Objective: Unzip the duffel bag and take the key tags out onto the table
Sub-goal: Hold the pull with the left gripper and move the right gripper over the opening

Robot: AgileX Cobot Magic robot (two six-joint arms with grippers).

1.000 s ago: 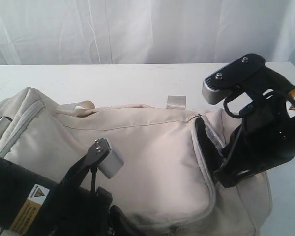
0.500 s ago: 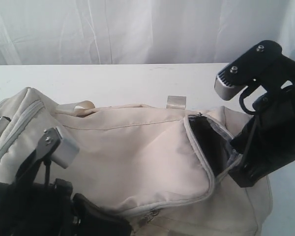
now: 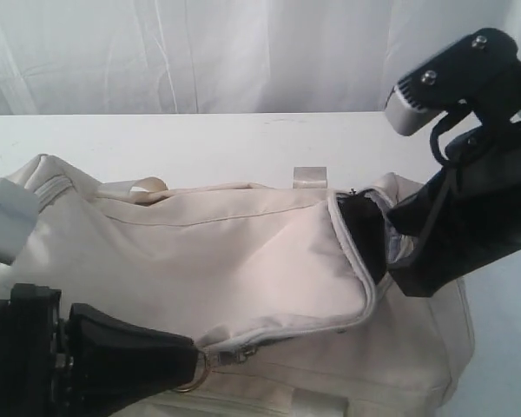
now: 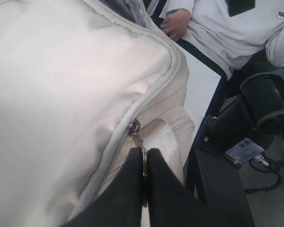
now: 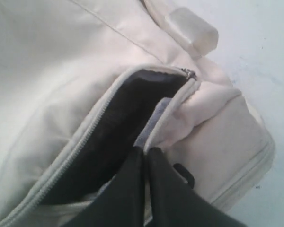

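Table (image 3: 200, 143) plain white, duffel bag (image 3: 243, 252) on it; white curtain (image 3: 200, 52) behind.

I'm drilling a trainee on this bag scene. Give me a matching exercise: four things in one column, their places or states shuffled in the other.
Things
1. black left tool
2. black right tool
3. dark grey lining
4. flat white table

Places or states
a. under the cream fabric duffel bag
b. shut on the metal zipper pull
c. showing in the unzipped gap
d. shut on the opening's fabric edge

Pairs: 1-b, 2-d, 3-c, 4-a
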